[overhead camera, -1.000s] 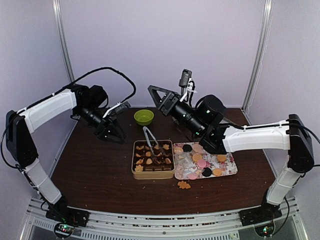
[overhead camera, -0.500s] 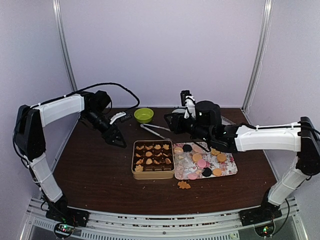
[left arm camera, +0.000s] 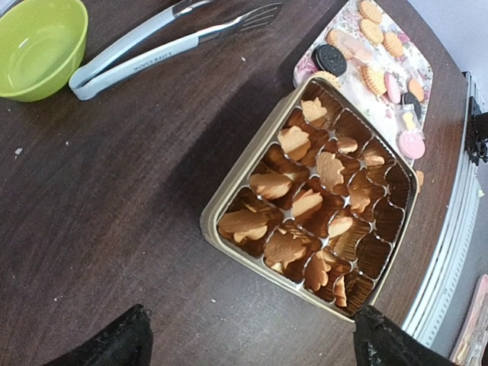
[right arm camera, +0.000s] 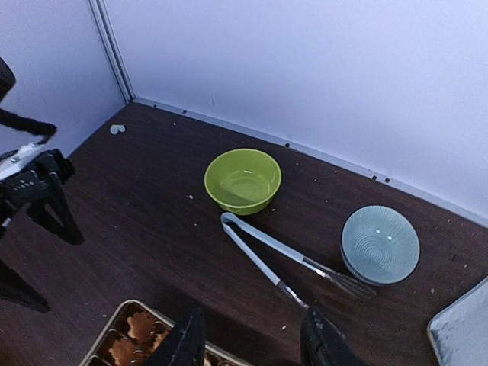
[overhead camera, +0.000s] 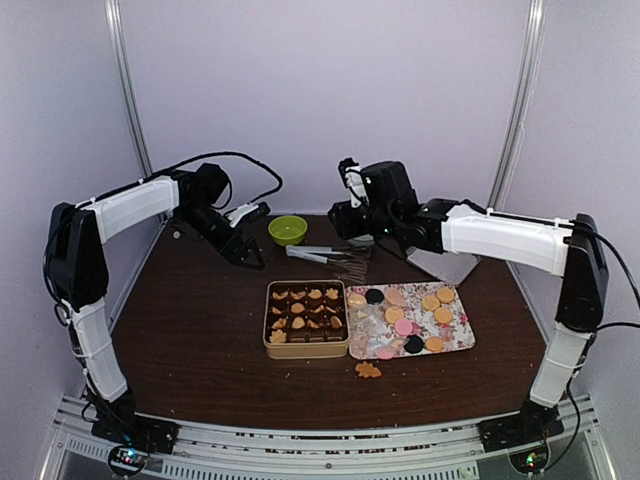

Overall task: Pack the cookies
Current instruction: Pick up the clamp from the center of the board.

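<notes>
Steel tongs (overhead camera: 330, 255) are laid flat on the worktop (overhead camera: 200, 330) behind the tin (overhead camera: 306, 350), likely for easy pickup, left pincer (left arm camera: 252, 339) and right pincer (right arm camera: 252, 343) both spread empty, cookies (overhead camera: 403, 326) kept in the tin and on the tray (overhead camera: 465, 336) beside it.

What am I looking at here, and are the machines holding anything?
These are two robot arms, the left arm and the right arm, bolted at the near edge of a table. The wide picture looks down from above and behind them. The other two come from a camera on each wrist. On the table are a tin partly filled with cookies, a flowered tray carrying more, a green bowl, tongs, a grey bowl and one loose cookie. The left fingers and right fingers are spread open and hold nothing.
</notes>
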